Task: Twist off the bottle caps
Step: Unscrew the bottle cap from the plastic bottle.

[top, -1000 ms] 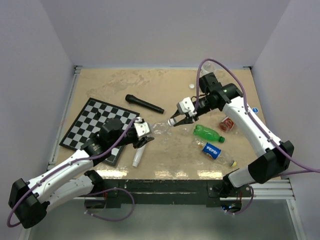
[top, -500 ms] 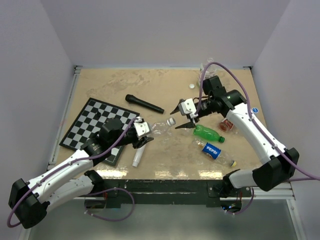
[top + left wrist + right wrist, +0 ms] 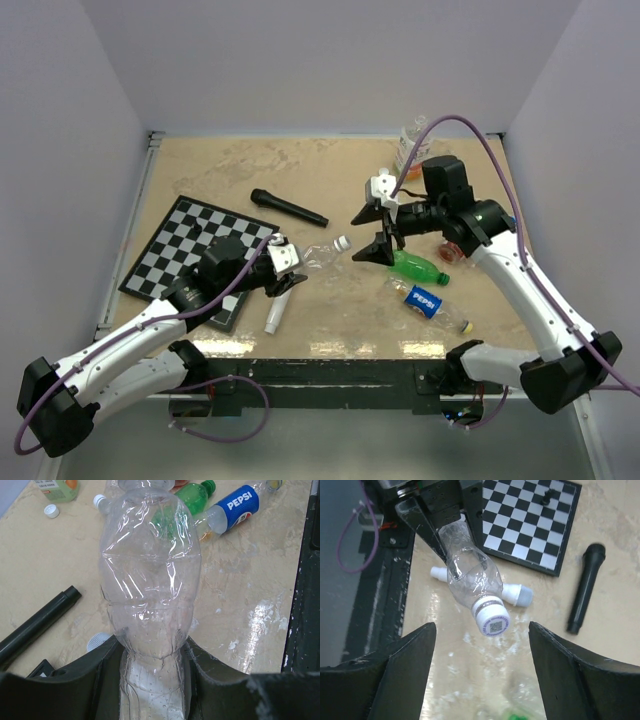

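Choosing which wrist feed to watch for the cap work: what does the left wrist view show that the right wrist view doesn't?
Only the left wrist view: the Pepsi bottle and a loose white cap on the table. Only the right wrist view: the white cap on the neck of the clear bottle, the chessboard, and the right gripper, open and off that cap. Both: the clear bottle clamped in the left gripper, the green bottle, and the black microphone.
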Motion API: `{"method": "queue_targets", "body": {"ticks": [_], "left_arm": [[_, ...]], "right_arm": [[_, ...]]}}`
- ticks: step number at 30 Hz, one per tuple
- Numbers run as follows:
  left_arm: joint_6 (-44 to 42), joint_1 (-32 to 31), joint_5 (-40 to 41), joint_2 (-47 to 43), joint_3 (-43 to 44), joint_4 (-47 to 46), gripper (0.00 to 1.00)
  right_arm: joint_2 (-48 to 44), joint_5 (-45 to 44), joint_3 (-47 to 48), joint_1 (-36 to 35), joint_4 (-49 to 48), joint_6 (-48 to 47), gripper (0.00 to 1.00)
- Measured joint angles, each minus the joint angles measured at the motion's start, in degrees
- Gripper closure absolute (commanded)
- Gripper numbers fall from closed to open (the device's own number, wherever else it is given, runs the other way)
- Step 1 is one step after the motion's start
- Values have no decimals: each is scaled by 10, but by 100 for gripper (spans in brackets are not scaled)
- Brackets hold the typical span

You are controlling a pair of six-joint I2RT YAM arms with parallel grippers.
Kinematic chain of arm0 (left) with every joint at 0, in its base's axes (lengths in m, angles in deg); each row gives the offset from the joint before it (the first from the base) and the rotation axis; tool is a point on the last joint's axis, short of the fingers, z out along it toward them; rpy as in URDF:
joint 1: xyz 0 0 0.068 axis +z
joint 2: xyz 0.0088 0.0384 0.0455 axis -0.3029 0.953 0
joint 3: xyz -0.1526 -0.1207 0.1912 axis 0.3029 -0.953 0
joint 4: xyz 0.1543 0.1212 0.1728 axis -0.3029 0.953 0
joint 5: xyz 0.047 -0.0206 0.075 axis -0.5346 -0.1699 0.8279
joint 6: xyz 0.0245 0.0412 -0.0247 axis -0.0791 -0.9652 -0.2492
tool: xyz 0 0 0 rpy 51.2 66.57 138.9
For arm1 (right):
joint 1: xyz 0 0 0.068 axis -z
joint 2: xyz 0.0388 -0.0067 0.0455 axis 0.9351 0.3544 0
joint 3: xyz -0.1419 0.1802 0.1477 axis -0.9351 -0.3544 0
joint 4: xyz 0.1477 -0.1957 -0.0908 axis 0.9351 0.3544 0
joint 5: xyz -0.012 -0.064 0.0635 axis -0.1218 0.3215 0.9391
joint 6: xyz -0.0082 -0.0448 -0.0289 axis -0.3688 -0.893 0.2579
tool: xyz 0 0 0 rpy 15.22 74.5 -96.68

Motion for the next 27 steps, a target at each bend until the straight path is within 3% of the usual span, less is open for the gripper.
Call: {"method": "queue_targets", "body": {"ticks": [6, 10, 18, 27], "left_arm": [[0, 0, 2, 0, 0, 0, 100], [0, 0, 4, 0, 0, 0, 100], [0, 0, 6, 0, 0, 0, 100], [0, 0, 8, 0, 0, 0, 100]], "right_arm": [[-41, -62, -47, 0, -56, 214, 22], [-48, -71, -57, 1, -85, 306, 22], [-13, -57, -62, 1, -110, 404, 24], [18, -39, -62, 1, -117, 449, 29]]}}
